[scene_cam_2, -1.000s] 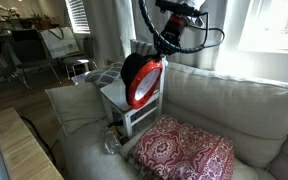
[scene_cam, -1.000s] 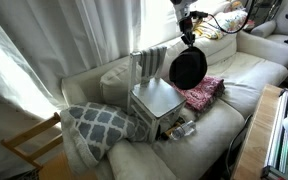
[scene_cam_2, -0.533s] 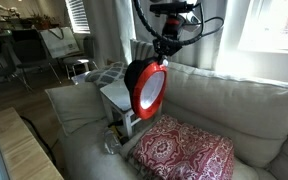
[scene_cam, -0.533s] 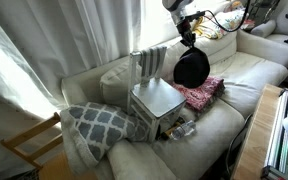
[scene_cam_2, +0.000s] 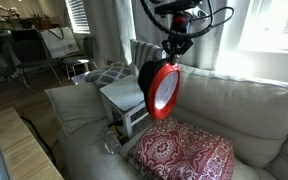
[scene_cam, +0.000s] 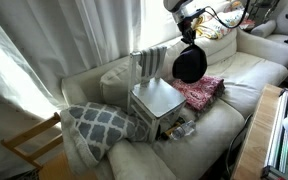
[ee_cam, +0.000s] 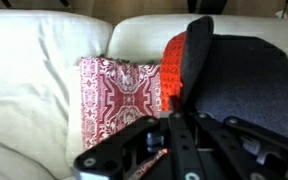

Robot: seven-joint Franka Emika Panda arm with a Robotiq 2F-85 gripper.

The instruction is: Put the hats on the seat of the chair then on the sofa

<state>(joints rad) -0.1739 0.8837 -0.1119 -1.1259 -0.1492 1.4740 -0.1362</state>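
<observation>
Sideways along the sofa, the load has shifted. The bright red round brimmed hat (scene_cam_2: 164,92) and the black round brimmed hat (scene_cam: 189,66) behind it hang on edge from the gripper (scene_cam_2: 174,52). They have drifted off the small pale grey-white slat-backed chair (scene_cam_2: 119,97) and now hang clear of its seat, over the pink-red patterned cloth (scene_cam_2: 184,152). The red face is also turned more squarely outward than before. The gripper is clamped narrow on both brims together at the top. The chair stands on the large cream-white upholstered sofa (scene_cam_2: 249,105), with the cloth just beside it. In the wrist view the hats show edge-on, red to the left of black, beside the cloth.
</observation>
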